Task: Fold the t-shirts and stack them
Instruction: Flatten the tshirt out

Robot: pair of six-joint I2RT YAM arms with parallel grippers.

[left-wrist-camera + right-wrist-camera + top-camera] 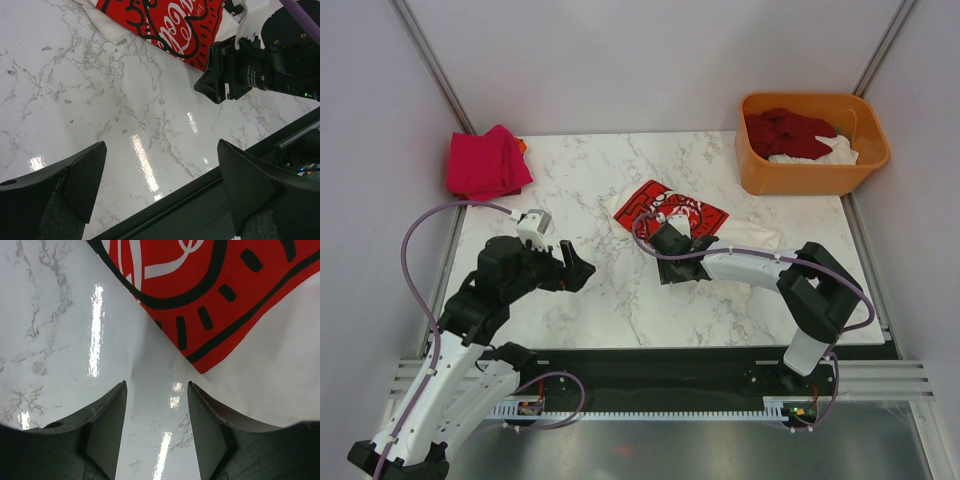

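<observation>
A white t-shirt with a red print [672, 213] lies crumpled on the middle of the marble table. It also shows in the left wrist view [165, 22] and the right wrist view [240, 285]. My right gripper [660, 238] is open and empty at the shirt's near edge; in its own view [157, 390] bare table lies between the fingers. My left gripper [582, 275] is wide open and empty over bare table left of the shirt [161, 152]. A pink-red t-shirt [485, 162] lies folded at the back left. A dark red t-shirt [790, 130] and a white one [830, 153] lie in the tub.
An orange plastic tub [800, 178] stands at the back right corner. The table's [620, 300] black front edge runs just below both grippers [200, 200]. Grey walls close in the sides and back.
</observation>
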